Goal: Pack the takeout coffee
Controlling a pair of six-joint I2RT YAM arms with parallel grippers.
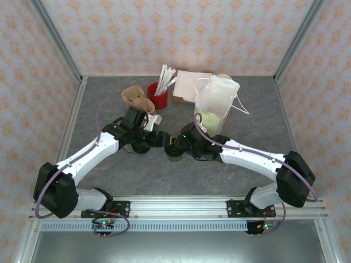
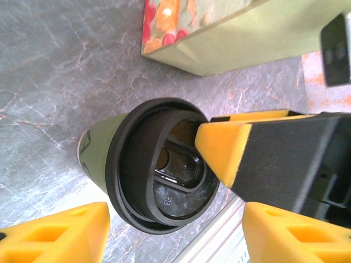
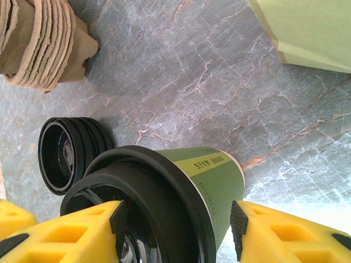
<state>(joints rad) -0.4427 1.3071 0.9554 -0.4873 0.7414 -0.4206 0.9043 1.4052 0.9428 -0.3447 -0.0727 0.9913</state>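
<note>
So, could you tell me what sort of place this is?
Probably a robot test booth staged as a coffee counter: wallpapered walls around a table, a lidded green cup, and a takeout bag.

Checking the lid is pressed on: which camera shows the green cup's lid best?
Left wrist: the lid faces the camera, nearly whole, a yellow jaw overlapping its edge. Right wrist shows its rim side-on, above the green cup. Top external shows it tiny, partly covered.

One lidded green cup, one paper bag, one red cup.
</note>
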